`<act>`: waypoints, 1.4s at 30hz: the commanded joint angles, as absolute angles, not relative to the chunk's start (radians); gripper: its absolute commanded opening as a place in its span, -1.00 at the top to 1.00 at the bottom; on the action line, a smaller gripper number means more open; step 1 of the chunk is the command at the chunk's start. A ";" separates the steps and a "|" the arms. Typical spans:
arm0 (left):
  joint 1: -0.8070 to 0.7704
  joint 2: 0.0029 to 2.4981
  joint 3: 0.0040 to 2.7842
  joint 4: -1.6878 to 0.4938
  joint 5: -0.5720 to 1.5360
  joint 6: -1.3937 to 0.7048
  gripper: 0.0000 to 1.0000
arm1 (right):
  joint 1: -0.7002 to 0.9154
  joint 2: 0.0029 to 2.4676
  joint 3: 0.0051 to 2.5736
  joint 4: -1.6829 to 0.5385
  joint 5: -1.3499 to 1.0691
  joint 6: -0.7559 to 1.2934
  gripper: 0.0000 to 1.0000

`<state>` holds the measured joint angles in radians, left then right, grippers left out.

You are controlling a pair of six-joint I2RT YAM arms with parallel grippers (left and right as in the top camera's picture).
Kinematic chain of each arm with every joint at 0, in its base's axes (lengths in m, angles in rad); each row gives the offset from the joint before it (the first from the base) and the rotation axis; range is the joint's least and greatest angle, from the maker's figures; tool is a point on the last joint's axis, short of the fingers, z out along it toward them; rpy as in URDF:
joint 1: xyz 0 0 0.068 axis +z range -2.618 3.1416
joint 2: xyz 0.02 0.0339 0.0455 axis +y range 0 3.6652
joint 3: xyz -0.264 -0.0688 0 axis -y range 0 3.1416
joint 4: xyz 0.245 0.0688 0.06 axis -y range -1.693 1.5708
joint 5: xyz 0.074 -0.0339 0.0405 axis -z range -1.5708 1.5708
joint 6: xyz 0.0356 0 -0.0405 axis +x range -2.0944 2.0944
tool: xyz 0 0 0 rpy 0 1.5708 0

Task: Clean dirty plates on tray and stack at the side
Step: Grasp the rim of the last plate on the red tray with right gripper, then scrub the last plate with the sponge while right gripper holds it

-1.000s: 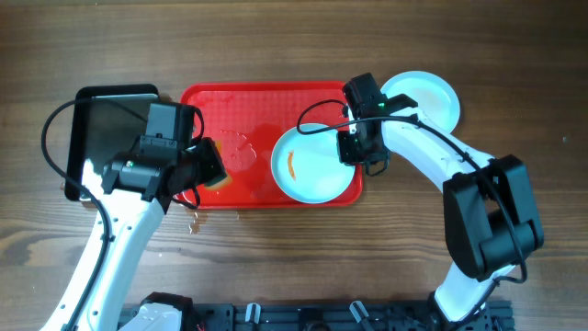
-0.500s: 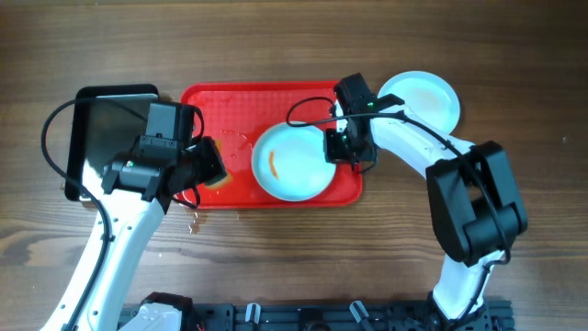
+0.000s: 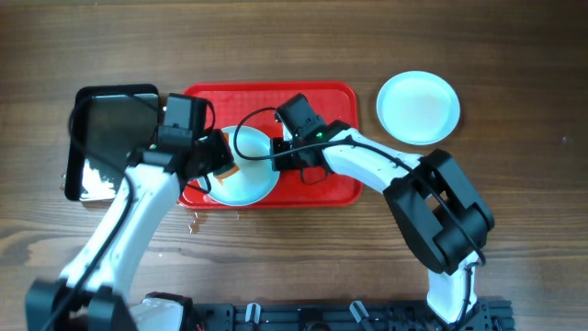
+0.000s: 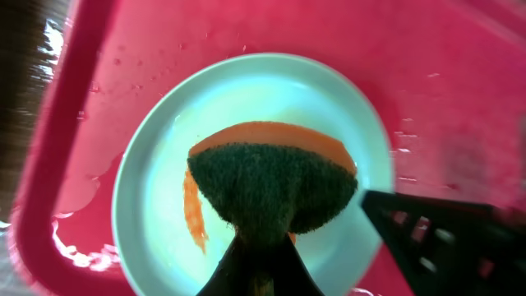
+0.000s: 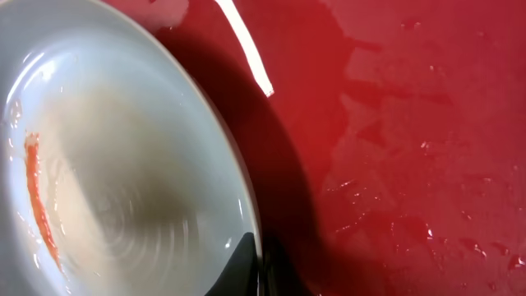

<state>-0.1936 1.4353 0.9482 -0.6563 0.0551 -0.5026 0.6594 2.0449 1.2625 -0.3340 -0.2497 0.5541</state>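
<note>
A pale plate [image 3: 253,176] with an orange smear [image 4: 194,220] lies on the left half of the red tray [image 3: 312,101]. My left gripper [image 3: 217,165] is shut on a sponge [image 4: 271,182], green scrub face over an orange body, held above the plate's middle [image 4: 164,189]. My right gripper [image 3: 281,156] is shut on the plate's right rim; in the right wrist view its fingers [image 5: 246,256] pinch the edge of the plate [image 5: 123,164]. A second plate [image 3: 418,108] lies on the table right of the tray.
A black glossy tray [image 3: 110,138] sits left of the red tray, partly under my left arm. Water drops glisten on the red tray floor [image 5: 394,123] and on the wood at its front left corner [image 3: 195,221]. A black cable loops over the plate.
My right gripper has closed on the plate's rim and dragged the plate leftwards across the tray. My left arm has come down a little, the sponge now over the plate.
</note>
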 commanded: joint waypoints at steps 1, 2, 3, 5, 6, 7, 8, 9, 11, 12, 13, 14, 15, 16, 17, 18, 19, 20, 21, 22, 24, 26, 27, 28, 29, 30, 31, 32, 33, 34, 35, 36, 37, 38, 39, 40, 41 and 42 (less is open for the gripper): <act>-0.192 1.545 0.933 -0.608 0.070 -0.479 0.92 | 0.661 2.090 1.235 -0.341 -0.175 0.604 0.91; -0.192 1.571 0.933 -0.598 0.070 -0.479 0.92 | 0.661 2.090 1.235 -0.342 -0.171 0.605 0.91; -0.192 1.605 0.933 -0.587 0.071 -0.479 0.92 | 0.661 2.090 1.235 -0.351 -0.154 0.605 0.91; -0.193 1.645 0.933 -0.582 0.072 -0.479 0.92 | 0.661 2.089 1.235 -0.360 -0.109 0.606 0.91; -0.193 1.676 0.933 -0.577 0.094 -0.479 0.92 | 0.661 2.089 1.238 -0.359 -0.072 0.606 0.91; -0.193 1.685 0.933 -0.570 0.107 -0.478 0.92 | 0.661 2.089 1.240 -0.359 -0.057 0.605 0.91; -0.193 1.690 0.933 -0.563 0.121 -0.478 0.92 | 0.661 2.088 1.240 -0.357 -0.044 0.605 0.91; -0.194 1.691 0.933 -0.554 0.132 -0.478 0.92 | 0.661 2.088 1.242 -0.356 -0.037 0.604 0.91; -0.194 1.690 0.933 -0.531 0.141 -0.478 0.92 | 0.661 2.088 1.244 -0.354 -0.036 0.605 0.91; -0.194 1.691 0.933 -0.520 0.146 -0.479 0.92 | 0.661 2.088 1.244 -0.354 -0.036 0.606 0.91; -0.195 1.691 0.933 -0.510 0.150 -0.479 0.92 | 0.661 2.088 1.244 -0.354 -0.036 0.606 0.91; -0.196 1.691 0.933 -0.499 0.159 -0.479 0.92 | 0.661 2.088 1.244 -0.355 -0.032 0.607 0.91; -0.200 1.691 0.933 -0.487 0.170 -0.479 0.92 | 0.661 2.088 1.244 -0.357 -0.023 0.614 0.91; -0.209 1.691 0.933 -0.476 0.183 -0.479 0.92 | 0.661 2.088 1.244 -0.358 -0.021 0.613 0.91; -0.222 1.691 0.933 -0.466 0.183 -0.478 0.92 | 0.661 2.088 1.244 -0.357 -0.022 0.613 0.91; -0.233 1.691 0.933 -0.459 0.182 -0.477 0.92 | 0.661 2.088 1.244 -0.357 -0.022 0.613 0.91; -0.249 1.694 0.933 -0.448 0.182 -0.473 0.92 | 0.661 2.088 1.244 -0.357 -0.022 0.613 0.91; -0.262 1.698 0.933 -0.435 0.182 -0.458 0.92 | 0.661 2.088 1.244 -0.357 -0.022 0.613 0.91; -0.274 1.705 0.933 -0.424 0.178 -0.442 0.92 | 0.661 2.088 1.244 -0.358 -0.022 0.613 0.91; -0.290 1.718 0.933 -0.419 0.145 -0.435 0.92 | 0.661 2.088 1.244 -0.358 -0.022 0.614 0.91; -0.301 1.736 0.933 -0.421 0.107 -0.433 0.92 | 0.661 2.088 1.244 -0.359 -0.023 0.614 0.91; -0.303 1.765 0.933 -0.435 0.065 -0.433 0.92 | 0.661 2.088 1.244 -0.360 -0.022 0.614 0.91; -0.302 1.775 0.933 -0.445 0.042 -0.433 0.92 | 0.661 2.088 1.244 -0.360 -0.022 0.614 0.91; -0.302 1.785 0.933 -0.460 0.005 -0.433 0.92 | 0.661 2.088 1.244 -0.360 -0.022 0.613 0.91; -0.302 1.793 0.933 -0.479 -0.043 -0.433 0.92 | 0.661 2.088 1.244 -0.361 -0.022 0.613 0.91; -0.302 1.796 0.933 -0.497 -0.094 -0.433 0.92 | 0.661 2.088 1.244 -0.361 -0.022 0.613 0.91; -0.302 1.797 0.933 -0.522 -0.162 -0.433 0.92 | 0.661 2.088 1.244 -0.361 -0.022 0.613 0.91; -0.302 1.797 0.933 -0.545 -0.230 -0.433 0.92 | 0.661 2.088 1.244 -0.361 -0.022 0.613 0.91; -0.302 1.797 0.933 -0.558 -0.269 -0.433 0.92 | 0.661 2.088 1.244 -0.361 -0.022 0.613 0.91; -0.302 1.797 0.933 -0.569 -0.308 -0.432 0.92 | 0.661 2.088 1.244 -0.361 -0.022 0.613 0.91; -0.302 1.797 0.933 -0.586 -0.374 -0.433 0.92 | 0.661 2.088 1.244 -0.361 -0.022 0.613 0.91; -0.302 1.794 0.934 -0.596 -0.421 -0.433 0.92 | 0.661 2.088 1.244 -0.361 -0.022 0.613 0.91; -0.302 1.793 0.935 -0.603 -0.454 -0.433 0.92 | 0.661 2.088 1.244 -0.362 -0.022 0.613 0.91; -0.302 1.786 0.938 -0.613 -0.500 -0.433 0.92 | 0.661 2.088 1.244 -0.363 -0.021 0.613 0.91; -0.302 1.780 0.941 -0.619 -0.527 -0.433 0.92 | 0.661 2.088 1.244 -0.363 -0.021 0.613 0.91; -0.302 1.767 0.947 -0.630 -0.566 -0.434 0.92 | 0.661 2.088 1.244 -0.363 -0.022 0.613 0.91; -0.302 1.752 0.956 -0.639 -0.592 -0.434 0.92 | 0.661 2.088 1.244 -0.363 -0.021 0.613 0.91; -0.302 1.736 0.967 -0.646 -0.611 -0.434 0.92 | 0.661 2.088 1.244 -0.363 -0.021 0.613 0.91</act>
